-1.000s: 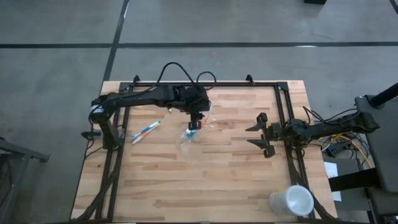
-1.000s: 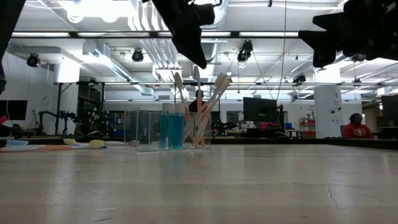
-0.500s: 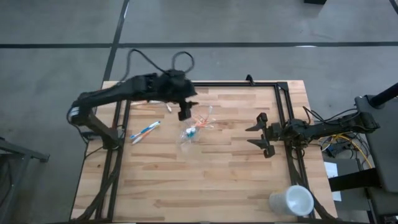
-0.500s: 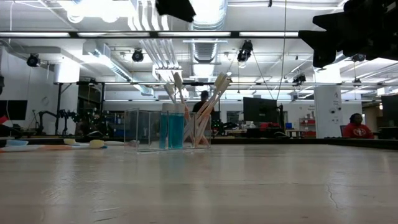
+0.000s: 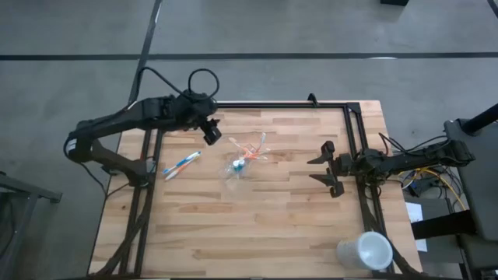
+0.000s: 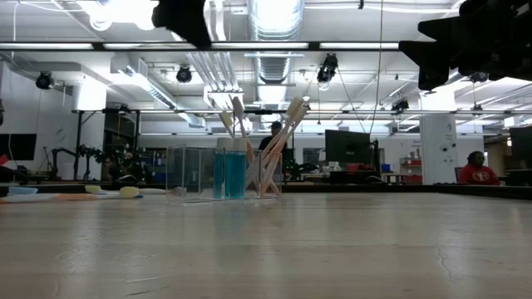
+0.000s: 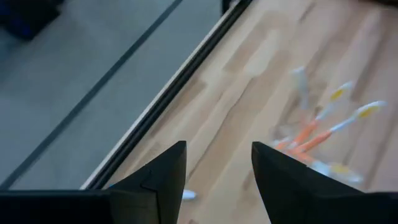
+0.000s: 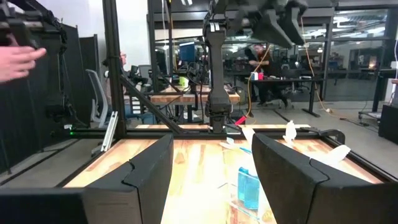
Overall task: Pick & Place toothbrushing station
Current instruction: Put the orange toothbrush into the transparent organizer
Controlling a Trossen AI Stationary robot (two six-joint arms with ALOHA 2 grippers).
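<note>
Tools first: the left tool hangs above the far left part of the surface, fingers parted and holding nothing. The right tool waits over the right side, fingers spread, nothing between them. The clear cup stands mid-surface, holding toothbrushes and two blue tubes; its outline is faint from above. Four more toothbrushes lie flat to its left. A white cup sits at the near right corner. The left wrist view is blurred.
</note>
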